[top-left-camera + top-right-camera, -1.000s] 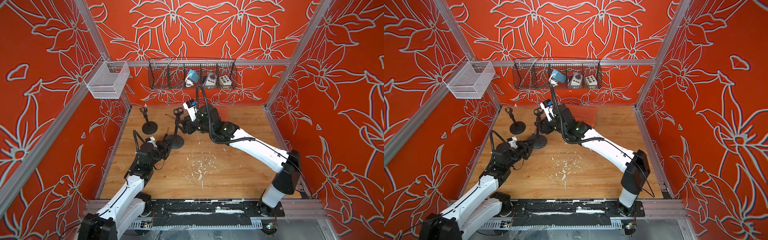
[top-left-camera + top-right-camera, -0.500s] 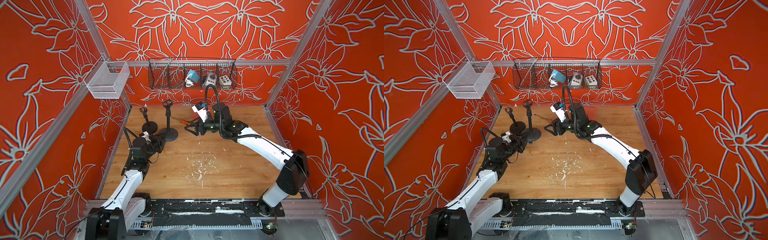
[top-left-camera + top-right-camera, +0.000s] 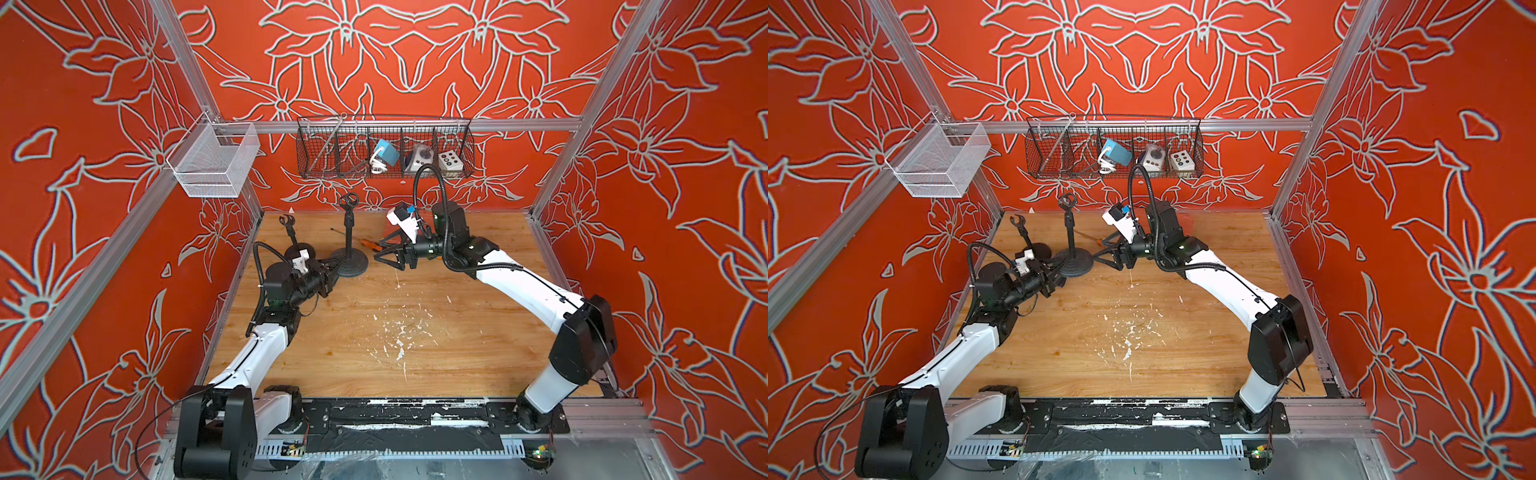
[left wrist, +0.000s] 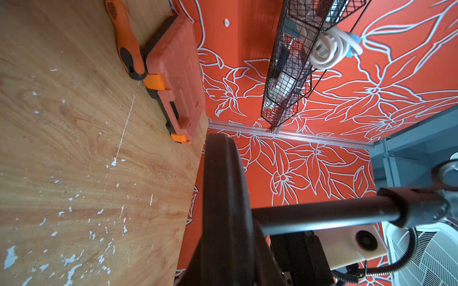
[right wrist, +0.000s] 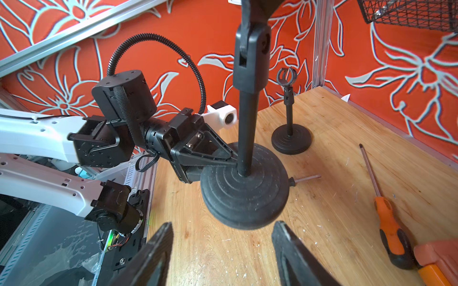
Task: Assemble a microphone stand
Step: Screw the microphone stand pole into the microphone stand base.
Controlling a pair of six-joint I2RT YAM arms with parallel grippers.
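A black microphone stand [image 3: 349,261] [image 3: 1074,262] stands upright at the table's back left, its round base held up off the wood and a clip on top of its pole [image 5: 245,128]. My left gripper [image 3: 332,267] [image 3: 1055,266] [image 4: 228,247] is shut on the pole just above that base from the left. My right gripper [image 3: 384,255] [image 3: 1105,257] [image 5: 223,232] is open just right of the base, touching nothing. A second, smaller stand [image 3: 298,250] [image 3: 1036,250] [image 5: 291,138] stands behind, near the left wall.
An orange-handled screwdriver [image 3: 363,243] [image 5: 387,213] lies behind the stand beside an orange case [image 4: 173,74] [image 5: 436,257]. A short dark pin [image 5: 306,177] lies by the base. A black wire basket [image 3: 384,145] and a white one [image 3: 212,162] hang on the walls.
My left gripper has moved the stand toward the back. My right gripper has come off the stand and drawn back to the right. Both are still moving.
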